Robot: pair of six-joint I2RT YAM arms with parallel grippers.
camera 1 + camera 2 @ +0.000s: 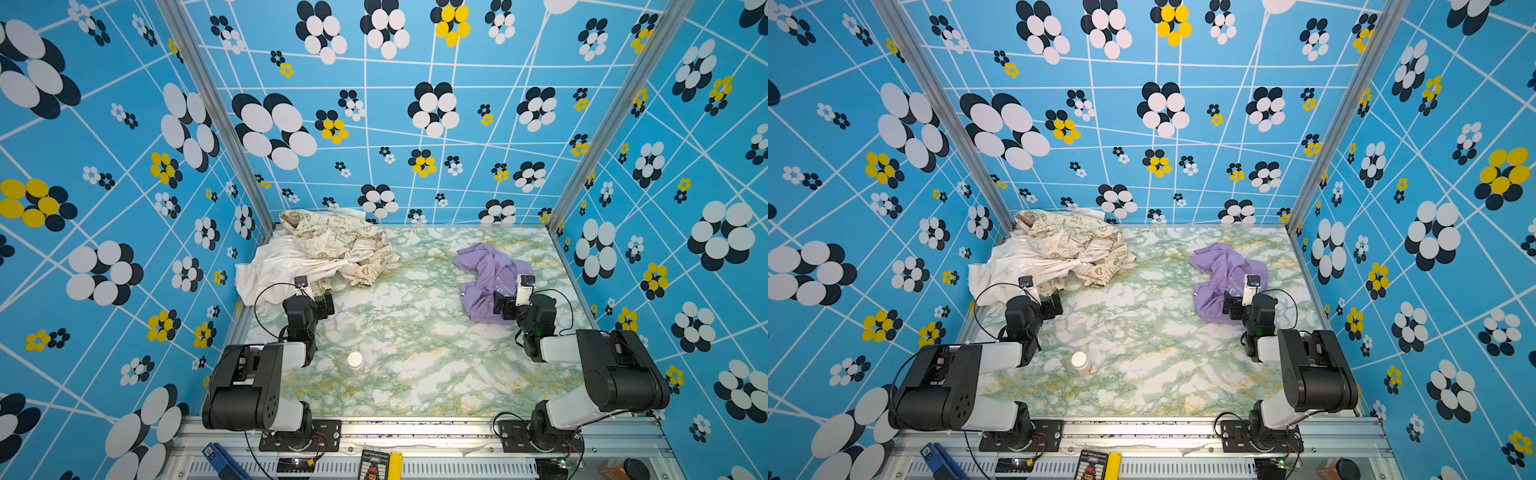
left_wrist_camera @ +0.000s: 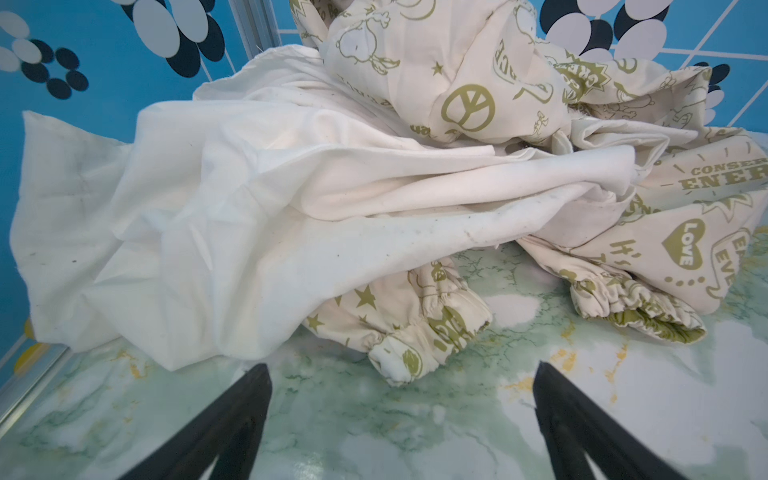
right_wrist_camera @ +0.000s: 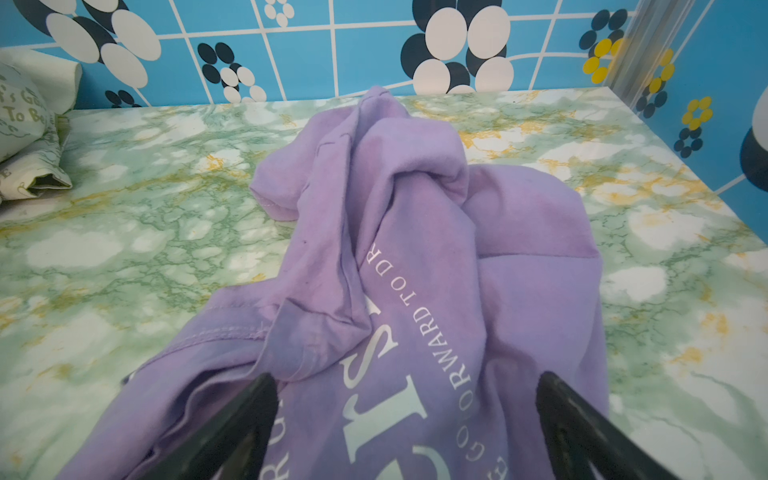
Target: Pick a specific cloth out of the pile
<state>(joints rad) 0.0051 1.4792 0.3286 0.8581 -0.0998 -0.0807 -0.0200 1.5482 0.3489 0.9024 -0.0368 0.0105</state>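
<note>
The lilac cloth point(image 1: 484, 270) point(image 1: 1219, 270) lies crumpled by itself on the right of the marble table, apart from the pile. My right gripper point(image 1: 503, 306) point(image 1: 1232, 306) point(image 3: 405, 380) stands open at the cloth's near edge, its two fingers straddling the white lettering point(image 3: 386, 345) with nothing pinched. The pile point(image 1: 320, 249) point(image 1: 1054, 253) sits at the back left: a plain white cloth point(image 2: 208, 208) under a cream cloth with olive peace signs point(image 2: 465, 108). My left gripper point(image 1: 325, 302) point(image 1: 1054, 305) point(image 2: 401, 370) is open over bare table, just short of a cream cuff point(image 2: 399, 357).
A small white-capped bottle point(image 1: 355, 362) point(image 1: 1080, 362) stands on the table near the front, between the arms. Blue flowered walls with aluminium posts point(image 1: 216, 108) close in the table on three sides. Tools lie on the front rail point(image 1: 374, 461).
</note>
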